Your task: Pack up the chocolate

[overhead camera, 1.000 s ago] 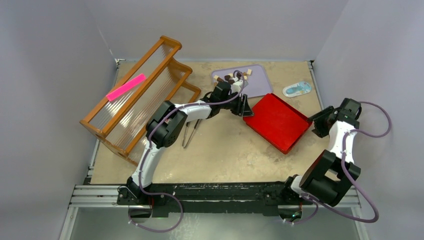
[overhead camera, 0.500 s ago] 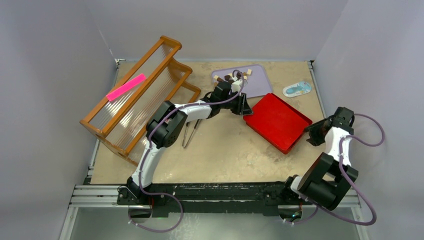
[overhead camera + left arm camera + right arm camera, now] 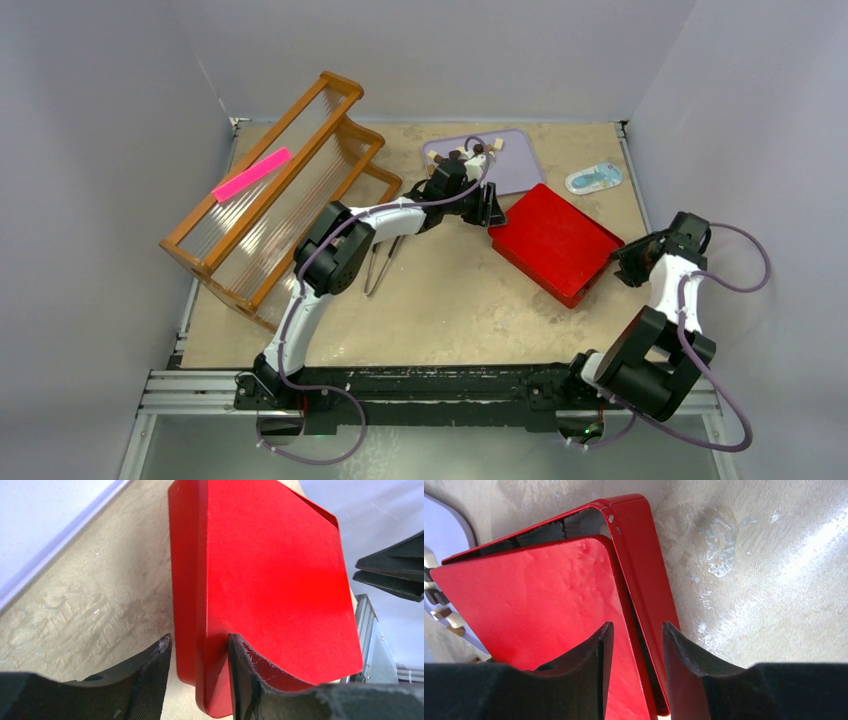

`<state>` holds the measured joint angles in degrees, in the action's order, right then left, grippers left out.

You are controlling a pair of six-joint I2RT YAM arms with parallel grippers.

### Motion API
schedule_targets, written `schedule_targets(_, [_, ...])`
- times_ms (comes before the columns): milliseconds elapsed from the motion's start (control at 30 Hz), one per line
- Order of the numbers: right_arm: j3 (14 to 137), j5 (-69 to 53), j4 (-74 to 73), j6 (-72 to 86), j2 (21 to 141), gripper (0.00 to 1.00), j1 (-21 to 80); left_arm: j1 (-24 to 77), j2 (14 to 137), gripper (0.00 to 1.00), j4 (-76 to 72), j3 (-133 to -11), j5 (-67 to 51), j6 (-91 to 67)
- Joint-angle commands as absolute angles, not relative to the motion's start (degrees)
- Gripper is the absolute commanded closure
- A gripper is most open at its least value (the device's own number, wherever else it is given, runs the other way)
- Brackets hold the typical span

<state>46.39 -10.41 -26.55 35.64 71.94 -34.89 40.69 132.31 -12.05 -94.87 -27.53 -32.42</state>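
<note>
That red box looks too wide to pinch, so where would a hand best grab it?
At its edge, from the side: the red box is too broad to span, but its side wall is thin enough to pinch. The left hand and right hand straddle opposite edges.

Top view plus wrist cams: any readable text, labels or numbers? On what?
No text can be read.
Red box: plain in every view.
Pink strip: no marks visible.
Blue packet: any print is too small to read.
</note>
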Motion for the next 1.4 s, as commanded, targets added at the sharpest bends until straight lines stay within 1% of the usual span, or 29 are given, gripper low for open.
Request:
schedule_targets(0, [48.54,-10.02,-28.54,34.68,68.87,0.54,-34.98,41.00,129.47,0.55,-5.05,-95.84,-21.52,-27.93])
schedule_targets(133, [48.68,-11.13,-32.74,35.41,67.15,0.47,-34.98,40.96,128.06,0.49,-2.95,-95.86,-21.87,-25.77])
schedule_targets(267, [46.09,-13.64,-36.23,38.46,64.17,0.44,-34.98,40.87,128.50,0.50,-3.49,-96.80,-24.05,-24.79])
schedule_targets(400, [42.95,-19.65,-35.54,39.37,60.49,0.44,-34.91,40.87,129.09,0.54,-3.89,-97.57,-25.29,-24.87])
schedule_targets(600, [42.04,-18.77,-34.97,39.40,59.84,0.45,-34.89,40.54,130.12,0.62,-3.43,-97.75,-25.40,-25.32])
schedule_targets(700, [41.66,-18.32,-33.98,39.62,61.07,0.45,-34.95,40.51,130.23,0.62,-3.49,-97.50,-25.70,-25.48])
schedule_targets(833, [40.02,-21.95,-30.11,40.14,62.61,0.47,-34.97,40.45,130.11,0.63,-4.01,-96.83,-25.68,-26.00])
schedule_targets(1000, [38.77,-23.17,-27.46,40.61,63.82,0.48,-34.92,40.45,130.07,0.64,-4.75,-96.07,-26.36,-26.13])
schedule_targets(1133, [37.32,-25.14,-24.82,41.26,64.68,0.52,-34.90,40.43,130.03,0.64,-4.66,-96.06,-26.54,-26.02])
schedule_targets(1367, [37.11,-24.43,-23.41,42.14,65.37,0.54,-34.95,40.45,130.11,0.65,-4.68,-96.06,-26.78,-26.01])
